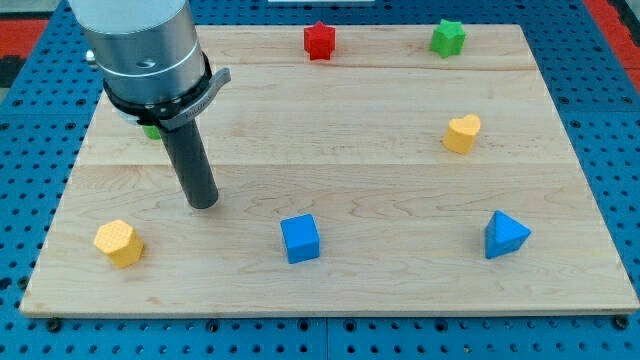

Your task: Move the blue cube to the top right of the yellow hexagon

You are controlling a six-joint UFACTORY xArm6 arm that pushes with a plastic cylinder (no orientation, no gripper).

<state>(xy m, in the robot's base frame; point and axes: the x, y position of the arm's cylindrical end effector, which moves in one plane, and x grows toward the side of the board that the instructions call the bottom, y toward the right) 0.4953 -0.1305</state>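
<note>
Currently the blue cube [300, 239] sits near the view's bottom edge of the wooden board [400, 290], roughly midway across, standing free with nothing touching it. The yellow hexagon [119, 242], its reference, lies well apart toward the view's left, close to the bottom-left corner and at about the same level. The goal spot, up and to the right of the hexagon, is bare wood, so the cube has not yet been delivered and, judged from this layout, most of the leftward travel is left to do. My tip [203, 203] rests on the board between the two blocks, above their level, nearer the hexagon, touching neither; it stands close to the goal spot itself and on the wrong side of the cube for a leftward push. Being a plain rod, it has no jaws to spread or press together and it holds nothing. To push, it would probably need to circle to the cube's right side first. Farther out, a blue triangle [506, 235] lies at the bottom right, a yellow heart [462, 133] at mid right, a green star [448, 38] and a red star [320, 41] along the top, and a green block [151, 129], shape hidden, peeks from beneath the arm housing [145, 50].
</note>
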